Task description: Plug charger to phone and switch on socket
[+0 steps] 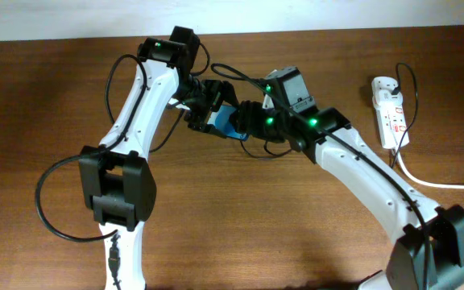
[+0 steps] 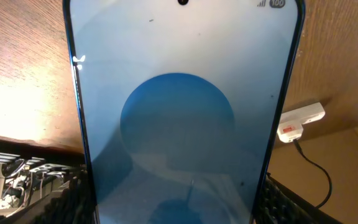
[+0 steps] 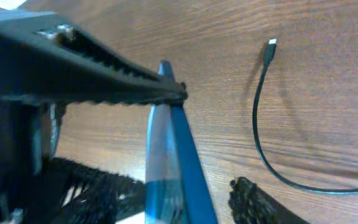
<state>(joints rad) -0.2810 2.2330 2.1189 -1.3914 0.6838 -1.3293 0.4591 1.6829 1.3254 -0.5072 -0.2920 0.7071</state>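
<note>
The phone (image 1: 229,122), with its blue screen, is held above the table between my two grippers. My left gripper (image 1: 206,109) is shut on the phone (image 2: 179,93), with a finger on each long edge (image 2: 176,205). My right gripper (image 1: 252,122) is open. Its fingers (image 3: 185,202) straddle the phone (image 3: 169,155), which is seen edge-on, and the right finger stands clear of it. The charger (image 3: 257,130) lies loose on the table with its connector tip at the far end. The socket (image 1: 387,109) lies at the far right and also shows in the left wrist view (image 2: 300,121).
A thick white cord (image 1: 441,184) runs from the socket to the right edge. A thin black cable (image 1: 412,113) loops beside the socket. The left gripper's serrated finger (image 3: 104,74) crosses the right wrist view. The wall edge runs along the back of the table.
</note>
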